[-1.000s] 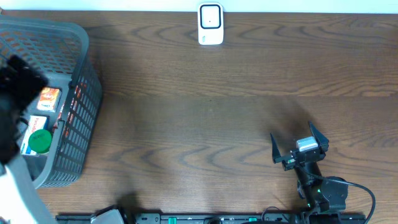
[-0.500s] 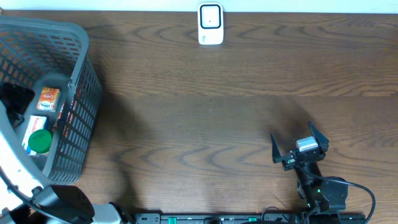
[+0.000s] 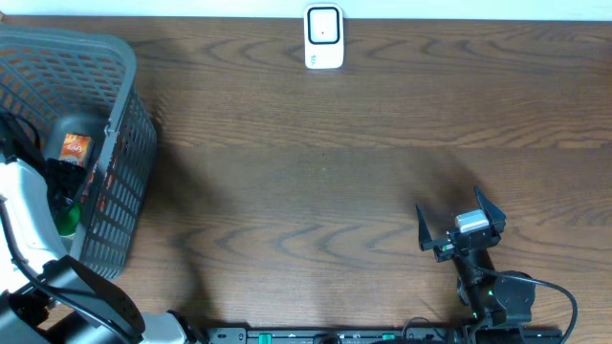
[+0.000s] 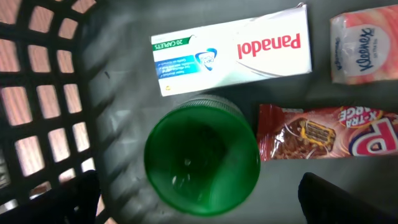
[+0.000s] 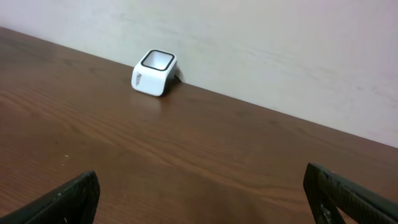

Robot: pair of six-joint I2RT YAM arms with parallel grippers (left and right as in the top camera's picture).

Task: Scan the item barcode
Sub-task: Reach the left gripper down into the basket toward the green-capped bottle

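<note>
Looking straight down into the grey basket [image 4: 43,93], the left wrist view shows several items on its floor. A round green lid [image 4: 202,163] lies under my open left gripper [image 4: 202,210], whose dark fingertips [image 4: 74,200] stand wide to either side of it without touching. Beyond the lid are a white Panadol box [image 4: 231,51], a red snack bar [image 4: 329,132] and a Kleenex pack [image 4: 364,46]. The white barcode scanner [image 3: 323,38] stands at the table's far edge and also shows as the scanner [image 5: 154,73]. My right gripper [image 3: 459,227] is open and empty at the front right.
The mesh basket [image 3: 120,115] fills the table's left end, with my left arm [image 3: 29,215] reaching down into it. An orange packet [image 3: 76,148] shows beside the arm. Bare wooden table [image 3: 316,191] stretches between the basket, the scanner and my right gripper.
My left arm has swung over the basket and come down into it, now covering the white box and most of the green lid from above. The right arm has not moved.
</note>
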